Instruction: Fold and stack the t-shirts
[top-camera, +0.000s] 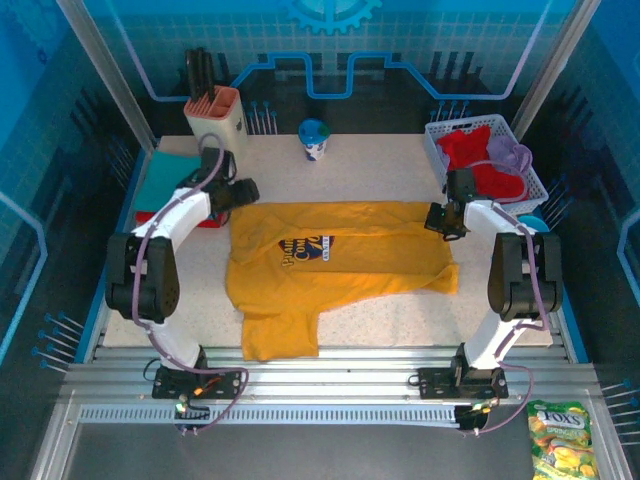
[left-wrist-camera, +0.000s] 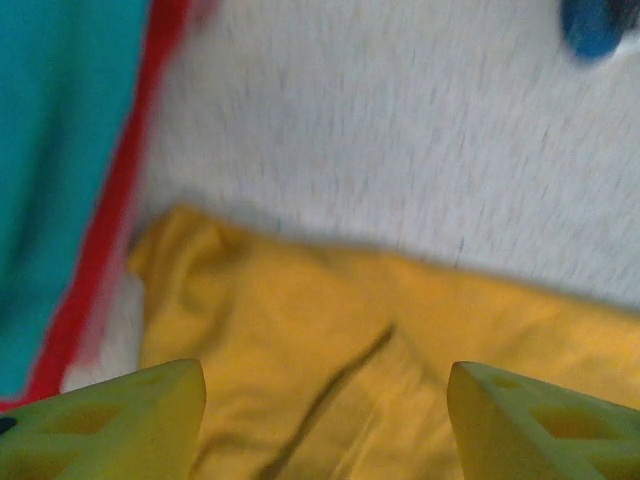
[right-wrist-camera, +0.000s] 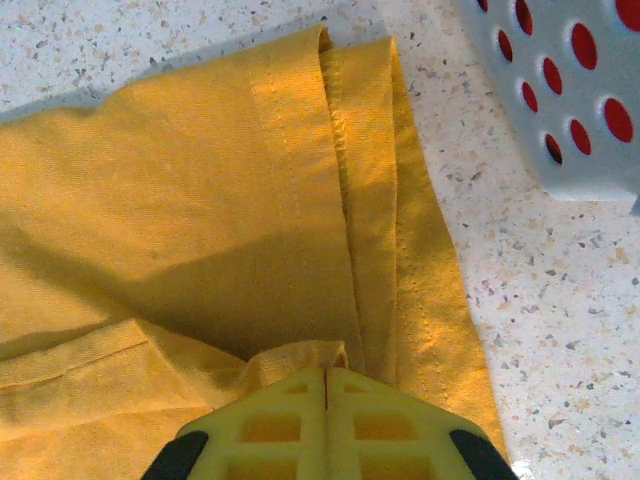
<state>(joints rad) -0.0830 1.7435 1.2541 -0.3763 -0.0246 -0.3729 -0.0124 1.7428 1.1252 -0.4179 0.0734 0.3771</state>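
The right gripper is clamped on the hem of the mustard-yellow t-shirt, upper right. The left gripper, jaws apart over the shirt's upper-left corner, should bite equally deep for a level fold.

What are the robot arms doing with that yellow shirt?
Folding it. The mustard-yellow t-shirt with a dark blue chest print lies on the table. The right end effector pinches its edge near the white plastic mesh basket, while the left end effector hangs open above the opposite corner, beside a folded teal t-shirt.
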